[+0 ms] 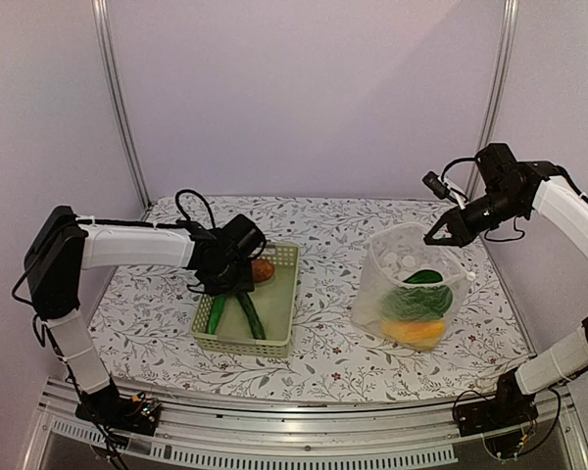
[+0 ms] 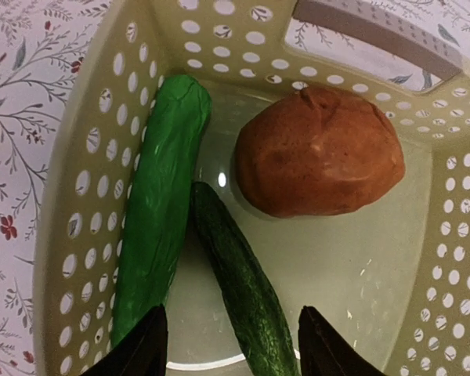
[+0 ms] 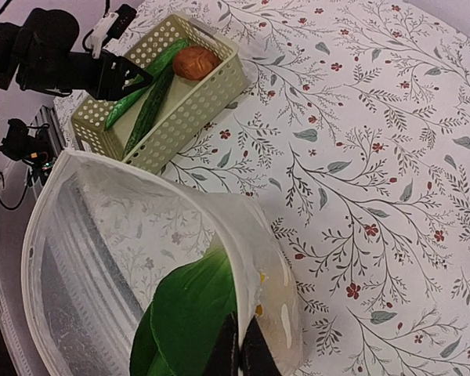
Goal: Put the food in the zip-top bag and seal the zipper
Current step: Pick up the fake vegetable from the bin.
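Note:
The zip-top bag (image 1: 404,284) stands open right of centre, holding green leafy food (image 1: 416,299) and a yellow-orange piece (image 1: 416,333). My right gripper (image 1: 441,235) is shut on the bag's upper rim and holds it up; in the right wrist view the fingertips (image 3: 241,354) pinch the rim (image 3: 254,258) beside the green leaf (image 3: 189,313). My left gripper (image 1: 237,284) is open, down inside the pale green basket (image 1: 274,345). Its jaws straddle a dark green cucumber (image 2: 243,290); a lighter green vegetable (image 2: 160,196) and a reddish-brown potato (image 2: 317,153) lie alongside. The zipper does not show clearly.
The basket walls (image 2: 78,188) close in on both sides of my left gripper. The floral tablecloth (image 1: 323,235) covers the table between basket and bag. Metal frame posts (image 1: 118,98) stand at the back corners.

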### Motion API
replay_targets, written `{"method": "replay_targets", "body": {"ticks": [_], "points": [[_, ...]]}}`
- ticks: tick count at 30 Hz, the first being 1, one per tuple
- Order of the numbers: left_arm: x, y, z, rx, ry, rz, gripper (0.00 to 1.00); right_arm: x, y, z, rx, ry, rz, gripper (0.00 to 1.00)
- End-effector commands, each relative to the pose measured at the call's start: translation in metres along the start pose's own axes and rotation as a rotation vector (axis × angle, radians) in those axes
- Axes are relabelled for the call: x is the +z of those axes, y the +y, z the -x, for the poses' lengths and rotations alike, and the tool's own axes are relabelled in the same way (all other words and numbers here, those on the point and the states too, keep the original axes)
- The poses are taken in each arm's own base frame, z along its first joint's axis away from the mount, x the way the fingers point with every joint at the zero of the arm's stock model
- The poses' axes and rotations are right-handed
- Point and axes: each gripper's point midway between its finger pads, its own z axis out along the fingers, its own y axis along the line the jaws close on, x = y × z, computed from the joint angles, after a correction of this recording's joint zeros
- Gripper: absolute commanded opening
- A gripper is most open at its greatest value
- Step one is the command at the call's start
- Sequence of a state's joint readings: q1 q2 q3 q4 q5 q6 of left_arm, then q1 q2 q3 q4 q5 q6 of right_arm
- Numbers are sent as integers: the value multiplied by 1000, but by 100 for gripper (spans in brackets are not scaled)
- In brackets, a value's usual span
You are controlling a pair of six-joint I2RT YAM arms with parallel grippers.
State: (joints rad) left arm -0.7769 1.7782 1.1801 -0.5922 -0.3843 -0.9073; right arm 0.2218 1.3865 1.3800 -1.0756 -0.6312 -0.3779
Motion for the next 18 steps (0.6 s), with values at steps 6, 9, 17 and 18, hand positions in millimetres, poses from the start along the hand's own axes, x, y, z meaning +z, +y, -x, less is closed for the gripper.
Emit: {"method": "replay_targets", "body": {"ticks": [6,9,17,18], "points": [[29,-18,5,-19,88,17,55,-3,8,-1,-11,-22,22,0],[35,-18,1,-13,122,44,55,-4,10,-1,-15,-26,25,0],[41,-10,-15,-17,180,84,53,-4,13,-2,-18,-28,36,0],[41,-9,-16,-20,181,87,54,-3,13,-2,-18,-27,36,0]]}}
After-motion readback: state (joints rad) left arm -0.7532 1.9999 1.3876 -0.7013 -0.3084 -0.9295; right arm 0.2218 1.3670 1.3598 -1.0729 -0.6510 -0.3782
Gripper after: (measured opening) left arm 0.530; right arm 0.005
